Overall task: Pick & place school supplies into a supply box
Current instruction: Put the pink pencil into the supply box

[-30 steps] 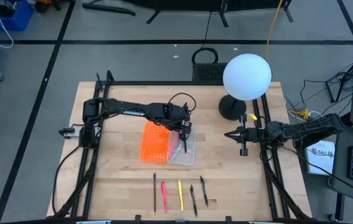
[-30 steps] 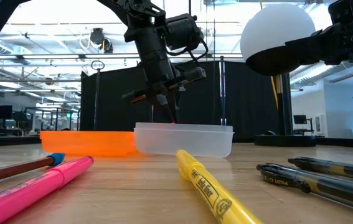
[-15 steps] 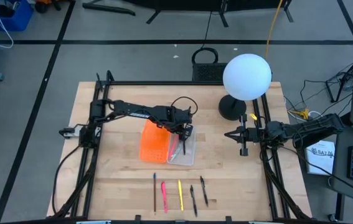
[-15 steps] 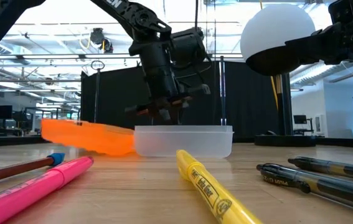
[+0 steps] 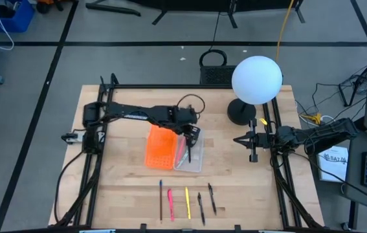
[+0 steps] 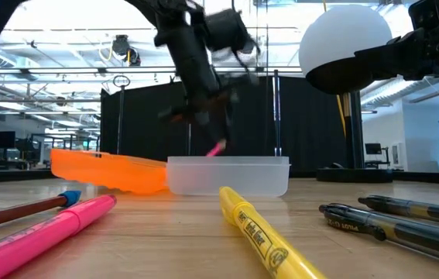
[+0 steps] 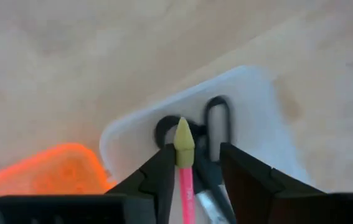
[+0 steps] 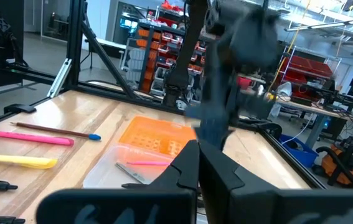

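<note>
pink pen (image 7: 186,186) sits between the parted fingers of the left pincer (image 5: 189,137), over the clear supply box (image 5: 197,155) beside the scissors (image 7: 216,121). let it drop flat inside, then lift straight up. right pincer (image 5: 253,144) waits clenched at the desk (image 5: 125,181) edge.

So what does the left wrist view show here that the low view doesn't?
Only the left wrist view: black scissor handles lying inside the supply box, seen between the left gripper fingers, which stand apart around a pink pen. Only the low view: a yellow highlighter, pink highlighter and black pens waiting on the table. Both: the box, the orange perforated piece and the pink pen.
</note>
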Robot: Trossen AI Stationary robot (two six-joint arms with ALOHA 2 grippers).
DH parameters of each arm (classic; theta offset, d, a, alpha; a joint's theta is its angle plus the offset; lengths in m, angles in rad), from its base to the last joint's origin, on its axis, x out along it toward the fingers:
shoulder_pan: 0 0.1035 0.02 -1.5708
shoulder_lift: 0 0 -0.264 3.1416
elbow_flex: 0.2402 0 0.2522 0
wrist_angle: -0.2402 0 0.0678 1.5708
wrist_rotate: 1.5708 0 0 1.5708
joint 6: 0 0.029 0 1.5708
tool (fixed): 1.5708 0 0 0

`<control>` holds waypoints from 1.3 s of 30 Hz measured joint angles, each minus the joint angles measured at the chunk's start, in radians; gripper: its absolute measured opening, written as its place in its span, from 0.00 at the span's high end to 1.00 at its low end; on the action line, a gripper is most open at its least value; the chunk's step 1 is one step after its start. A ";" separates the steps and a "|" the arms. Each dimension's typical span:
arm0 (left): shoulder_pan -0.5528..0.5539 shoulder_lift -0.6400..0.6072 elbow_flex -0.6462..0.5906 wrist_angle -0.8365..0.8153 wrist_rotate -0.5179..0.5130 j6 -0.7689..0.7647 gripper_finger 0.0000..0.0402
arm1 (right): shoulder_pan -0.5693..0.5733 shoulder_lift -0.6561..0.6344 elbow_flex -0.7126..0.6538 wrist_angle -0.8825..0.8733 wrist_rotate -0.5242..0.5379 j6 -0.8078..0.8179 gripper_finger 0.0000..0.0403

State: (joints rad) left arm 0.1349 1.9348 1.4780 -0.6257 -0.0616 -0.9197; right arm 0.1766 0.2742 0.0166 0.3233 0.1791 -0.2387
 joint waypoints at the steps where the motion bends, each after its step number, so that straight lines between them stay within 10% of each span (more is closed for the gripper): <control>1: 0.000 -0.028 0.000 0.001 -0.014 0.026 0.65 | 0.000 0.000 0.000 0.000 0.000 0.001 1.00; 14: -0.025 -0.534 -0.126 -0.088 -0.197 0.621 0.73 | 0.000 0.000 0.000 0.000 0.000 -0.009 1.00; 21: 0.056 -0.819 -0.523 0.259 -0.020 0.834 0.98 | 0.000 0.000 0.000 0.027 0.000 -0.056 1.00; 36: -0.005 -1.182 -1.443 1.259 0.158 0.861 0.99 | -0.001 0.011 0.000 -0.083 0.002 0.140 1.00; 39: -0.039 -1.174 -1.467 1.278 0.152 0.892 0.99 | -0.001 0.021 0.000 -0.044 0.013 0.133 1.00</control>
State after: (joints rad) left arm 0.0962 0.7603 0.0109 0.6524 0.0906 -0.0279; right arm 0.1761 0.2950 0.0166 0.2788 0.1923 -0.1055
